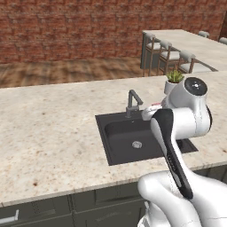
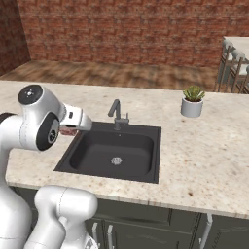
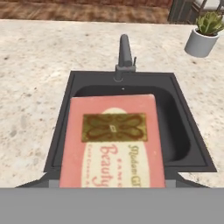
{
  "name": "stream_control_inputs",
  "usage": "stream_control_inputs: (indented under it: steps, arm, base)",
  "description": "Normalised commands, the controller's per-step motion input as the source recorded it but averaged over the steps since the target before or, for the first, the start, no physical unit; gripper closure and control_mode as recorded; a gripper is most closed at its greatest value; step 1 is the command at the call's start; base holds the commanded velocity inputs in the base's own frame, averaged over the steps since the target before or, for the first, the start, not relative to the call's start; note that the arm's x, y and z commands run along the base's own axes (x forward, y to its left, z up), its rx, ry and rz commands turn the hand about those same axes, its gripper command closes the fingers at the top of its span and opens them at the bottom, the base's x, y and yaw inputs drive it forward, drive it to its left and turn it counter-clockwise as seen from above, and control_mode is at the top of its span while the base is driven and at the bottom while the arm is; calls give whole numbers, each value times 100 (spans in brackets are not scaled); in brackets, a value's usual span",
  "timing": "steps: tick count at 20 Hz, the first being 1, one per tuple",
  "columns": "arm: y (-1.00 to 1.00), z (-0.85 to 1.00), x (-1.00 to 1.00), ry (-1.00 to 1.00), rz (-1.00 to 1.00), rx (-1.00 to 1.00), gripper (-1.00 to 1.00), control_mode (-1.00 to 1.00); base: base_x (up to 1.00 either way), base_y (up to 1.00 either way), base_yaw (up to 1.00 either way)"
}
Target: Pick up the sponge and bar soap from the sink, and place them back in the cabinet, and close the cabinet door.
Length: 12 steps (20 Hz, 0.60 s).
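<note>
The bar soap (image 3: 113, 144), a flat salmon-pink bar with a gold label and a pale oval, lies across the bottom of the hand view, between the fingertips. It hangs above the dark charcoal sink (image 3: 60, 131), just in front of the grey faucet (image 3: 125, 51). In the right base view my gripper (image 2: 69, 130) is shut on the bar soap (image 2: 68, 131) over the left rim of the sink (image 2: 154, 146). In the left base view the hand sits over the sink (image 1: 103, 133), beside the faucet (image 1: 132, 103). The sponge is out of view.
A small potted plant (image 2: 192, 102) stands on the speckled counter right of the sink. Low dark cabinets with silver pulls (image 2: 206, 227) run under the counter edge. An island counter with stools (image 1: 177, 55) and a brick wall lie beyond.
</note>
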Motion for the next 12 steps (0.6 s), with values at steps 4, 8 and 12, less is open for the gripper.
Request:
stream_control_inputs:
  steps: [4, 8, 12]
  arm:
    - [-6, 36, -33, 0, 0, 0, 100, -100]
    - [0, 43, -38, 0, 0, 0, 100, -100]
    - [0, 35, -54, 0, 0, 0, 100, -100]
  base:
    - [0, 0, 0]
    - [0, 0, 0]
    - [0, 0, 0]
